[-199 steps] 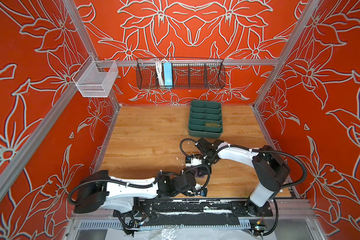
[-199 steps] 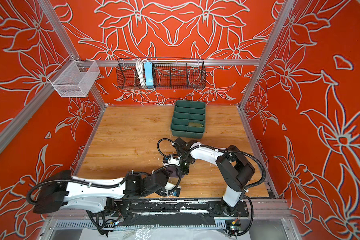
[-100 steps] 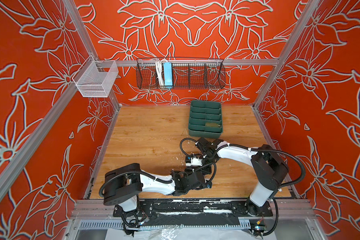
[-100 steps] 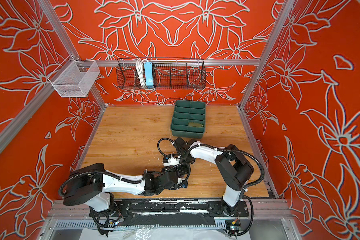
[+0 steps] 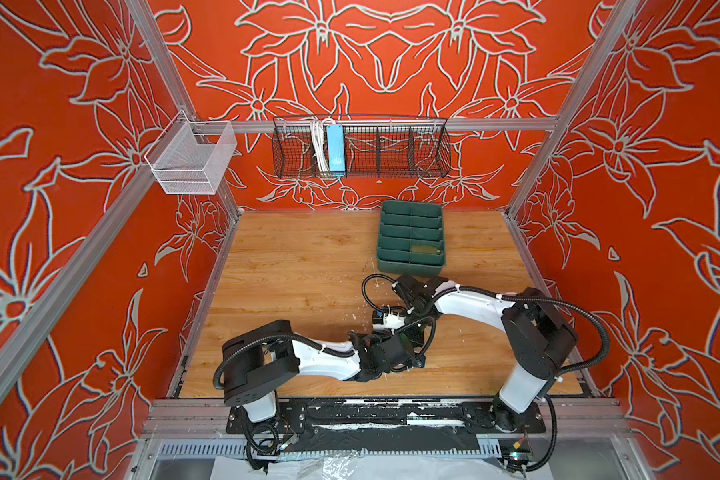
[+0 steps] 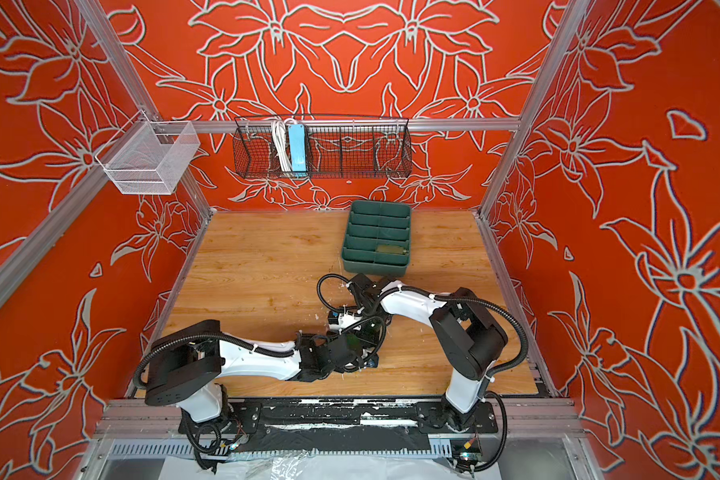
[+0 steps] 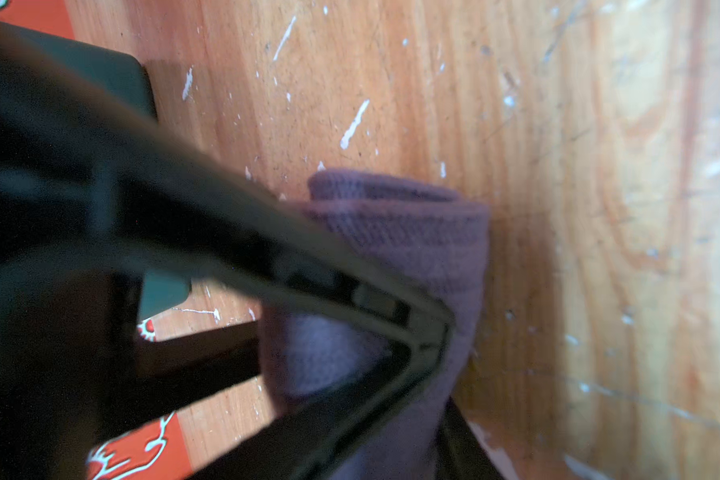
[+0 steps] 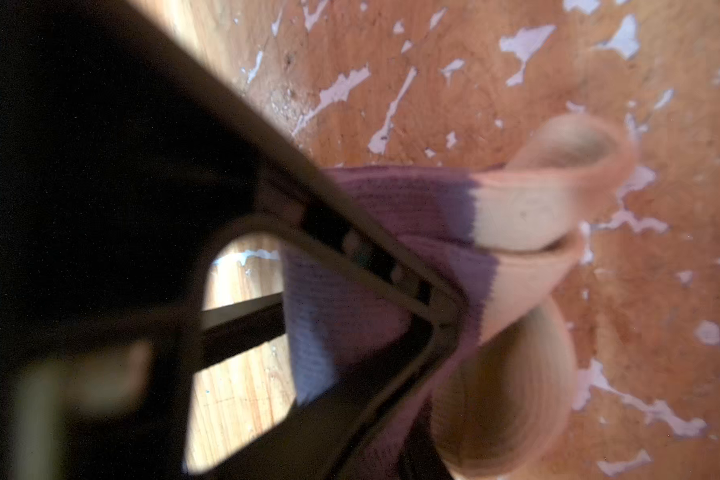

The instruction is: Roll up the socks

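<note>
Left gripper (image 7: 449, 382) and right gripper (image 8: 433, 395) each pinch the folded purple sock (image 7: 412, 241) on the counter (image 7: 599, 166), toward its front edge.

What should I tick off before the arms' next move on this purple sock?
1. Hold of the right claw on the purple sock: ok.
2. Hold of the left claw, with the sock's folded purple end between its fingers: ok.
3. Roll tight: not ok, the beige toe flares out loose.
4. Roll seen in both top views: not ok, the left arm and right arm cover it.
5. Free compartments in the green tray: ok; one holds an olive bundle.
</note>
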